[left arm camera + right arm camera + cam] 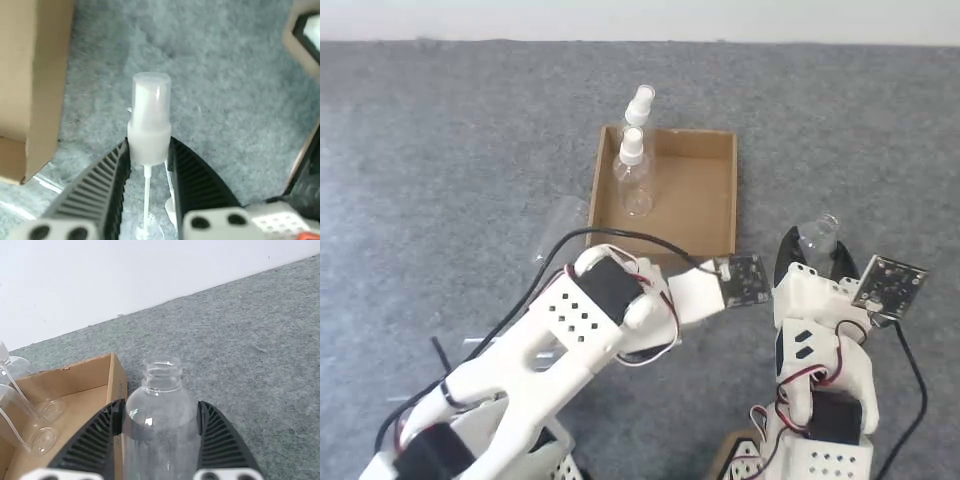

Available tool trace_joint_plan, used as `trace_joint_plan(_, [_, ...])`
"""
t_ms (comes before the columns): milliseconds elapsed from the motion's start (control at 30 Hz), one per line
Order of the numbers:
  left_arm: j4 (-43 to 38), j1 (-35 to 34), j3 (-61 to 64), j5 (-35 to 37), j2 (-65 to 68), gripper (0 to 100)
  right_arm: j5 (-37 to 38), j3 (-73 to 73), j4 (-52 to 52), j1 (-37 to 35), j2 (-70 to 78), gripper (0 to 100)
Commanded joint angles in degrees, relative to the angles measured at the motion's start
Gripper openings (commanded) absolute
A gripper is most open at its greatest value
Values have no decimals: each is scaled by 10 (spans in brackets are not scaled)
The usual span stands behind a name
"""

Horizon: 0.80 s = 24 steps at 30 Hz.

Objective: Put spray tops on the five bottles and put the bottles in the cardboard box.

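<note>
Left pincer [147, 146]: clamped on a spray top [149, 112], beside the cardboard box [35, 75].
Right pincer [160, 409]: gripping an uncapped bottle [161, 382] near the box's corner.
Box interior: two capped bottles [634, 176].

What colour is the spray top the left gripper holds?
Frosted white spray top, best seen in the left wrist view.

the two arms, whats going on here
The left gripper is shut on a spray top, next to the cardboard box. The right gripper is shut on an open bottle with no top on it yet. Two capped bottles are in the box.
</note>
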Motion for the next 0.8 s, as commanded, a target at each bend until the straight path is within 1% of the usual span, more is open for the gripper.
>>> trace_joint_plan(0, [2, -5, -58, 42, -5, 13, -7, -10, -13, 7, -9, 47])
trace_joint_plan(433, [0, -5, -159, 113, -5, 13, -6, -10, -10, 7, -9, 47])
trace_joint_plan(767, [-1, -5, -192, 137, -5, 13, -6, -10, -10, 7, -9, 47])
